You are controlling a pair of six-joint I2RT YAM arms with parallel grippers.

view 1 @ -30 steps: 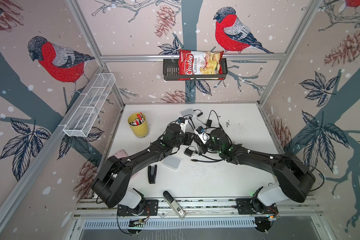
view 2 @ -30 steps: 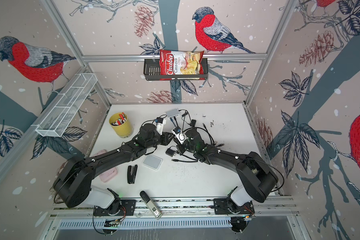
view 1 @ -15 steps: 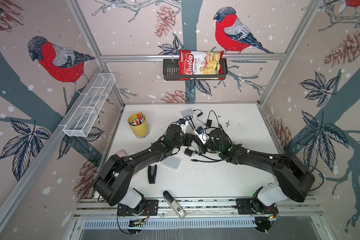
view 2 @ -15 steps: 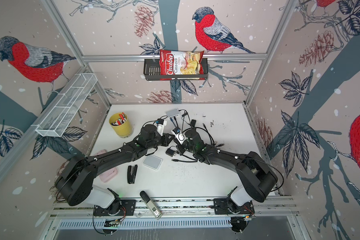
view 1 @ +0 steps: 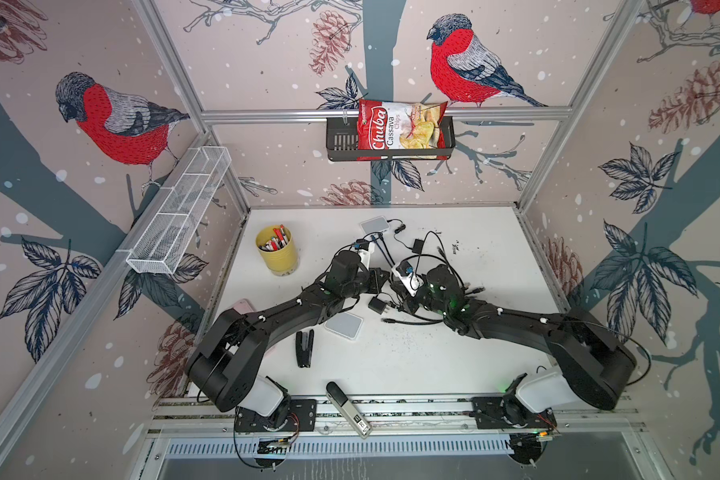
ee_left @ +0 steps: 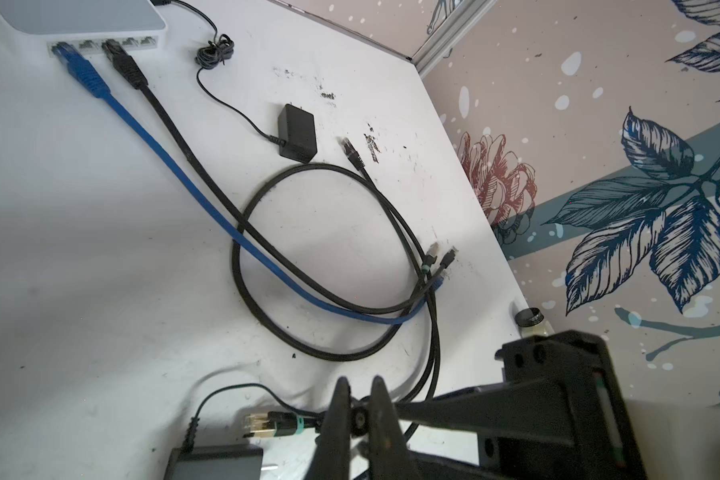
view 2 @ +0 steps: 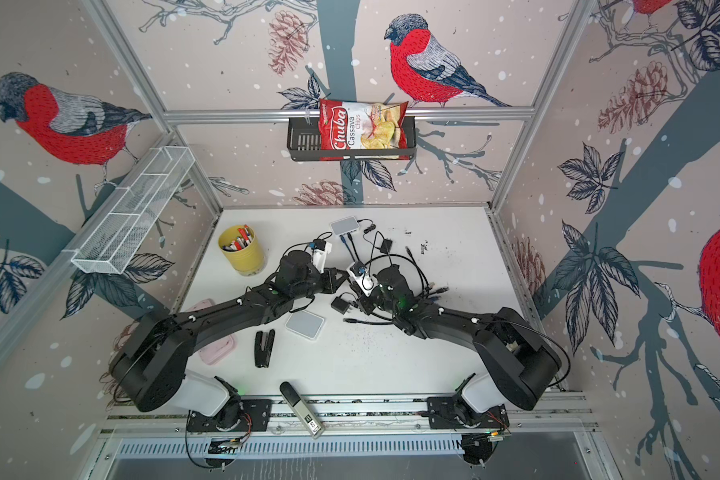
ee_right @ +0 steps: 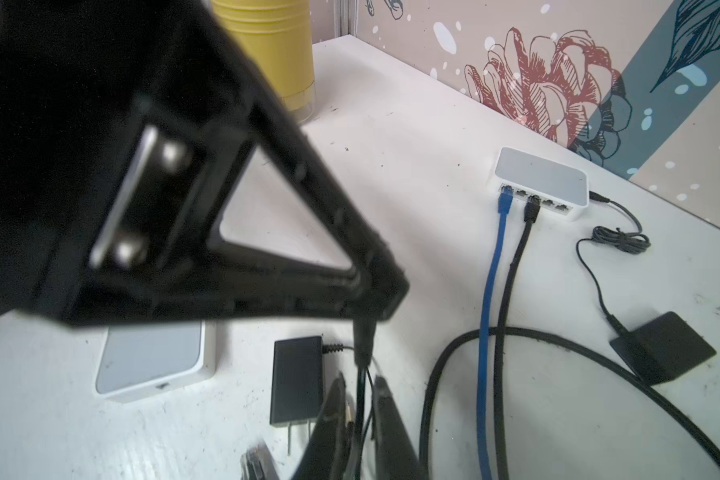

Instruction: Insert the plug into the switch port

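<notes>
I'm pinching the cable (ee_left: 314, 423) with the left gripper (ee_left: 359, 386), away from the gold plug (ee_left: 260, 426). The plug is lying on the table near the adapter (ee_left: 217, 461), well apart from the switch (ee_left: 100, 25). The right gripper (ee_right: 359, 380) is standing slightly parted around the same cable.

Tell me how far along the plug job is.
Done: only the blue cable and black cable sit in the switch, not the gold plug. In hand: the left gripper is shut on a lead, away from that plug; the right gripper has its jaws slightly apart around that lead. Left: carry the plug to a free port and push it in.
</notes>
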